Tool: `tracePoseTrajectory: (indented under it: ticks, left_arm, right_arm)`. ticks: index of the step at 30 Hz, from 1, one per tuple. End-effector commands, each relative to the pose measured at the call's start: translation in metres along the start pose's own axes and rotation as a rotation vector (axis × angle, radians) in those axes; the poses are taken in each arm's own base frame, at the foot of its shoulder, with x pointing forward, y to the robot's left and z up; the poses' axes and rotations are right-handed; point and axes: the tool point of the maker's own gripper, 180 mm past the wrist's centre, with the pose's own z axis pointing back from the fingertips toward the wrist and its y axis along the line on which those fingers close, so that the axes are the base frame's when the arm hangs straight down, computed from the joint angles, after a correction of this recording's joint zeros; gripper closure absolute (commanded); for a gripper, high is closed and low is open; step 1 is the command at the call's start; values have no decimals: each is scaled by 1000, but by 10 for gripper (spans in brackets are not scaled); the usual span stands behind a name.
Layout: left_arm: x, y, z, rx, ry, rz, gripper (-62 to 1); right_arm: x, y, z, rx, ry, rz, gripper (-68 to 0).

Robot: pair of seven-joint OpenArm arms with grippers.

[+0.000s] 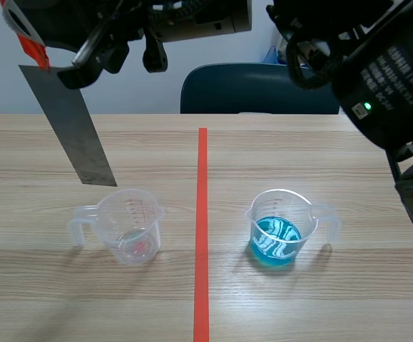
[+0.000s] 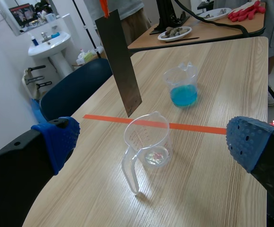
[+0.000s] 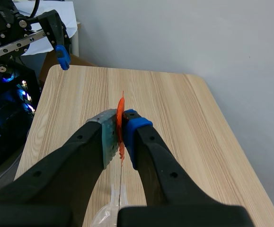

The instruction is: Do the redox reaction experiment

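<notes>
A: R gripper (image 3: pixel 120 128) clamped tight on metal strip (image 1: pixel 74 132), tip just over far rim of left clear cup (image 1: pixel 129 228). L gripper (image 2: pixel 153 139) wide open, empty.
B: Risk: strip may swing crossing to right blue-liquid cup (image 1: pixel 277 231), knock it, spill.

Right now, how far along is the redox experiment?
Done: one cup already holds blue liquid, and the right gripper is shut on the metal strip. In hand: the strip hangs in the air, its lower end near the rim of the nearly empty clear cup, dipped in nothing. Left: probably lowering the strip into the blue liquid. The left gripper is open.
</notes>
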Motion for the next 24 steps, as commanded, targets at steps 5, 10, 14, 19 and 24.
tracePoseTrajectory:
  ticks: [5,10,14,19,24]
  left_arm:
    - [14,4,-2,10,-69,-12,-623]
    - [14,4,-2,10,-69,-12,-623]
    - [14,4,-2,10,-69,-12,-623]
    - [14,4,-2,10,-69,-12,-623]
    - [14,4,-2,10,-69,-12,-623]
  right_arm:
    - [10,-2,0,2,-26,19,-10]
    - [10,-2,0,2,-26,19,-10]
    - [10,-2,0,2,-26,19,-10]
    - [10,-2,0,2,-25,19,-10]
    - [5,-3,0,-1,-18,3,-11]
